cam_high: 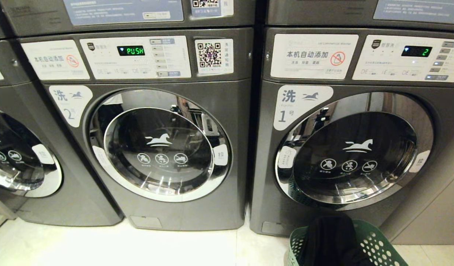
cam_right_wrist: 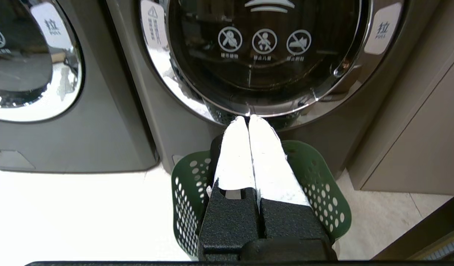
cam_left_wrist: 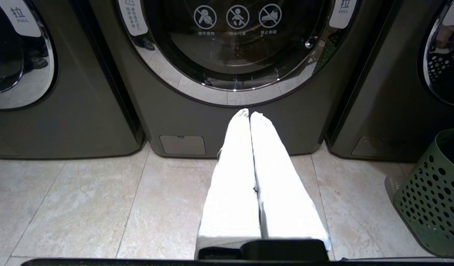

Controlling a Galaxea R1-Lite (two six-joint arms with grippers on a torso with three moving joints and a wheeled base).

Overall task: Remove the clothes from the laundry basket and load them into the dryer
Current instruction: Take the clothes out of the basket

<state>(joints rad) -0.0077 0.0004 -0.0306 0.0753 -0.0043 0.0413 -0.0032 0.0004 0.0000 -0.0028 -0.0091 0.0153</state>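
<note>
Head view: three grey front-loading machines in a row, doors closed, green laundry basket point(cam_high: 375, 240) on the floor before machine no. 1 point(cam_high: 345, 155)

Dark clothes point(cam_high: 330, 236) lie in the basket. Neither arm appears in this view; the right gripper point(cam_right_wrist: 249, 119) hangs above the basket, white fingers pressed together and empty, and the left gripper point(cam_left_wrist: 250, 112) hovers over floor tiles point(cam_left_wrist: 101, 207) facing machine no. 2 point(cam_high: 160, 147), likewise closed on nothing

three front-loading machines point(cam_high: 164, 140), one green basket point(cam_high: 375, 244), two end effectors point(cam_left_wrist: 250, 115)
</note>
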